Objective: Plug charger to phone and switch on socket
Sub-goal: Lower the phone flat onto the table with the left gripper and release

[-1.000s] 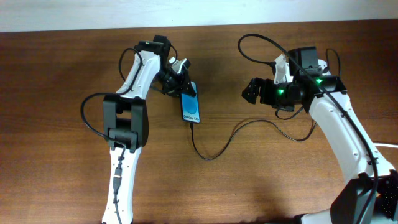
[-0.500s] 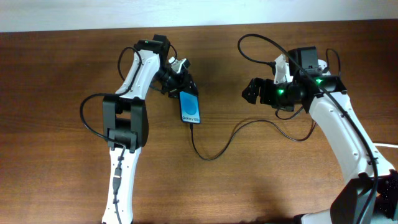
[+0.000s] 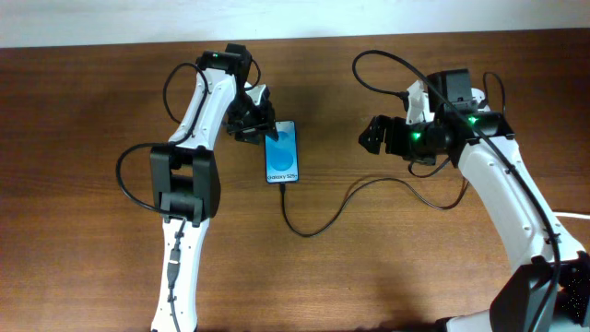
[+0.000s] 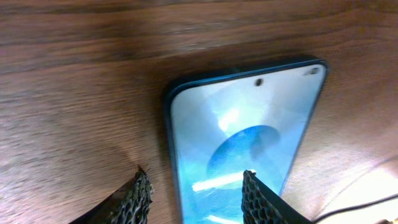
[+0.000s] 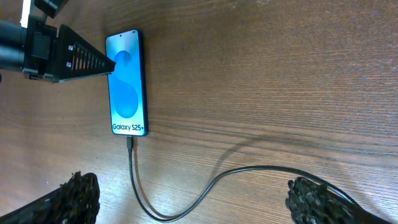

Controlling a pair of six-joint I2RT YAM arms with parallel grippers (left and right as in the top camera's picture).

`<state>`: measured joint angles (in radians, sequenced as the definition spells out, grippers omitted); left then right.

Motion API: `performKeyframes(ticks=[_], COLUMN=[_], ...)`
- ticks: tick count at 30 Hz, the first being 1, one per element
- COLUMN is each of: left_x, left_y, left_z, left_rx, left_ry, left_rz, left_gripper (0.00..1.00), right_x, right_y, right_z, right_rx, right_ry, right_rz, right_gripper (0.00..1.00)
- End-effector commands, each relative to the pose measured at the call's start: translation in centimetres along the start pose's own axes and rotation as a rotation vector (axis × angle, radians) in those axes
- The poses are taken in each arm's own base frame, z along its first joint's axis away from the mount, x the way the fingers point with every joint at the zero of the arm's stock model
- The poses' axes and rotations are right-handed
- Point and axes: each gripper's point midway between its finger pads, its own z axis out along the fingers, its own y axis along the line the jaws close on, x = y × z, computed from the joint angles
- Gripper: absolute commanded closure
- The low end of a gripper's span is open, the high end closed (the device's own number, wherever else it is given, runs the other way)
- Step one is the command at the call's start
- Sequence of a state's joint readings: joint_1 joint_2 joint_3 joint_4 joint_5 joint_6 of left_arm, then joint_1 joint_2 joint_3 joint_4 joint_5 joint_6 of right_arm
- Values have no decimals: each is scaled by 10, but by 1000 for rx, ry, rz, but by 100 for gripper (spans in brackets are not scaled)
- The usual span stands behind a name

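The phone (image 3: 282,153) lies flat on the table with its blue screen up. It also shows in the left wrist view (image 4: 249,130) and the right wrist view (image 5: 127,84). The charger (image 3: 318,221), a thin black cable, has its plug in the phone's lower edge (image 5: 129,142) and curves right across the table. My left gripper (image 3: 262,127) is open at the phone's top left corner, one finger over the screen and one beside it (image 4: 196,196). My right gripper (image 3: 372,136) is open and empty, hovering right of the phone above the cable (image 5: 193,199). The socket is out of view.
The brown wooden table (image 3: 387,277) fills all views, with a white wall strip along its far edge (image 3: 92,18). A thin white line shows at the far right edge (image 3: 577,215). Black arm cables loop near both arms.
The phone has swung from a tilt to nearly straight, its top edge now further right. My left gripper has shifted slightly left at the phone's top. The right arm has not moved.
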<state>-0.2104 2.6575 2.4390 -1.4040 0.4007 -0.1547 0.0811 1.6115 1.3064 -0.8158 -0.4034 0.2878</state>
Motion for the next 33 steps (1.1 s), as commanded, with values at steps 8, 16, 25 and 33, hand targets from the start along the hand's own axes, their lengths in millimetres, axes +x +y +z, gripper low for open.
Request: performKeyframes(ticks=[8,16,25,33], left_x=[-10,-20,-18,-21], left_y=[23,-5,-10,-18], left_z=[-25,-100,-111,-130], left_rx=[-204,-205,-201,-191], left_ry=[-79,-252,-274,-329], left_rz=[3,52,62,78], left_gripper=[47,47,48,49], right_x=[-7,-7,-6,-6], right_y=[0,0,0,0], right_z=[-4,-4,-4,-4], right_rx=[11,11,9,9], right_ry=[-23,-22,-18,-19], right_rz=[-24,-23,-22,-23], right_gripper=[1,2,2,2])
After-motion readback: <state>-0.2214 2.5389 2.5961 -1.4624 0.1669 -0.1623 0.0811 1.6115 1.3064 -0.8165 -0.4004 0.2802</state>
